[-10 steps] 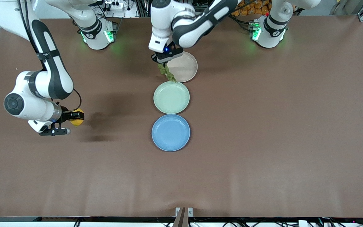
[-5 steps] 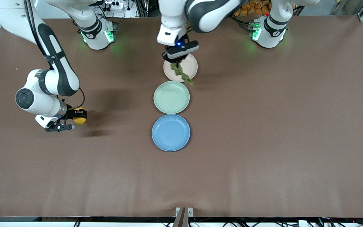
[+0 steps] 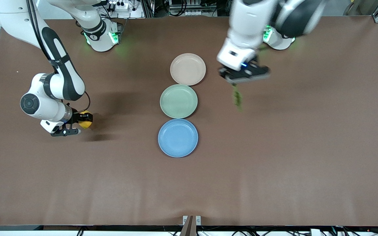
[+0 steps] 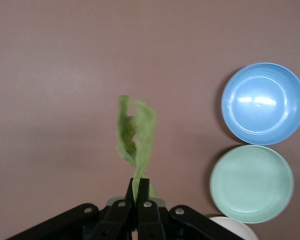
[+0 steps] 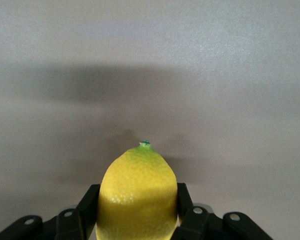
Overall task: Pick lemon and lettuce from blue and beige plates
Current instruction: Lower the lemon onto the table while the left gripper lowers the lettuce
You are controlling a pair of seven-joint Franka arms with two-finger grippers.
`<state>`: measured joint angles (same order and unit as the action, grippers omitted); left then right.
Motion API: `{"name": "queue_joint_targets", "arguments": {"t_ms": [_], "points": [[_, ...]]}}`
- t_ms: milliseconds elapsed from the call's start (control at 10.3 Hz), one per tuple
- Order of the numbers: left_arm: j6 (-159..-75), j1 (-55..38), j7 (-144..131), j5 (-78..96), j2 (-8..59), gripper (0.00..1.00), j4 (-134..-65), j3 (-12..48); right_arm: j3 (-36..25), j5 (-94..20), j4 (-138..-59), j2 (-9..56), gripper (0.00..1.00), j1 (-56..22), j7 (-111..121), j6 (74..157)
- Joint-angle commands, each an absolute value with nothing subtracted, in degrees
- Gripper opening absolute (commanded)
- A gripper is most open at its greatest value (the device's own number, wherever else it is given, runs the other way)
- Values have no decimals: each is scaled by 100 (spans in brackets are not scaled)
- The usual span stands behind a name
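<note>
I see my left gripper [image 3: 240, 79] has swung off the beige plate [image 3: 188, 69] toward its own end, pinching the lettuce [image 3: 237, 97] over bare table. My right gripper [image 3: 74, 124] clamps the lemon [image 3: 86, 119]; blue plate [image 3: 178, 137] empty, so both picks look done.

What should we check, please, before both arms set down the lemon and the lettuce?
1. Right gripper grips the lemon, jaws on both its sides: ok.
2. Left gripper pinches the lettuce by one end, the leaf hanging free: ok.
3. Lettuce is off the beige plate, over bare table toward the left arm's end: ok.
4. Lemon is off the blue plate, over bare table toward the right arm's end: ok.
5. Beige, blue and green plate hold nothing: ok.
6. Where each item should go: cannot tell.
</note>
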<state>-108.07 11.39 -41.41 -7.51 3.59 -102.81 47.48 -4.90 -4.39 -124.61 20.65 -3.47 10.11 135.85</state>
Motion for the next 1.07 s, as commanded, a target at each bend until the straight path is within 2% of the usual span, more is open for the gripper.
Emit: {"name": "queue_joint_targets", "arguments": {"t_ms": [0, 97, 291, 582, 776, 970], "points": [[-10732, 1484, -2364, -554, 140, 0, -10520, 4248, -431, -422, -12498, 2030, 91, -255, 1081, 13606], [-10792, 1581, -1712, -536, 175, 0, -10721, 3949, -431, -448, -12472, 2022, 97, -246, 1046, 13588], [-10951, 1600, -786, -536, 333, 0, -10968, 3395, -439, -448, -12184, 1951, 100, -237, 1055, 13187], [-11564, 1608, 172, -554, 552, 0, -11696, 2657, -448, -431, -10737, 1942, 100, -202, 1037, 11273], [-12056, 1608, 413, -554, 982, 0, -11926, 2356, -448, -378, -9918, 1942, 100, -176, 1011, 10638], [-12295, 1539, 396, -580, 1439, 0, -11857, 2303, -440, -143, -9197, 1881, 100, -88, 1063, 10084]]}}
